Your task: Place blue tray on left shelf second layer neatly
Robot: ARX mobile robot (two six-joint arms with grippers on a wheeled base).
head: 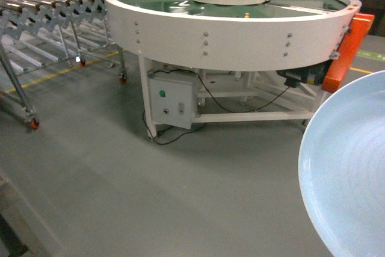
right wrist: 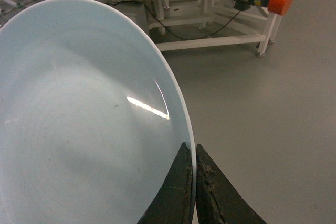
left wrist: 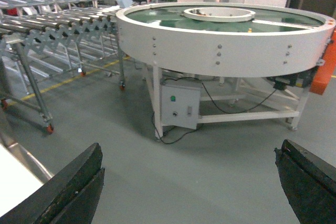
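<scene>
Right gripper [right wrist: 193,182]: 2 fingers clamped on the rim of the blue tray [right wrist: 79,119], held off the floor, tilted steeply, concave face toward the head camera. Left gripper [left wrist: 189,182]: fingers wide apart, holding nothing. Beyond: round white conveyor table [head: 234,28], then roller conveyor [head: 42,4].

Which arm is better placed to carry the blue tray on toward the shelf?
Right. Its end effector is clamped on the rim of the blue tray. The left end effector is open and holds nothing. No shelf is in view.
</scene>
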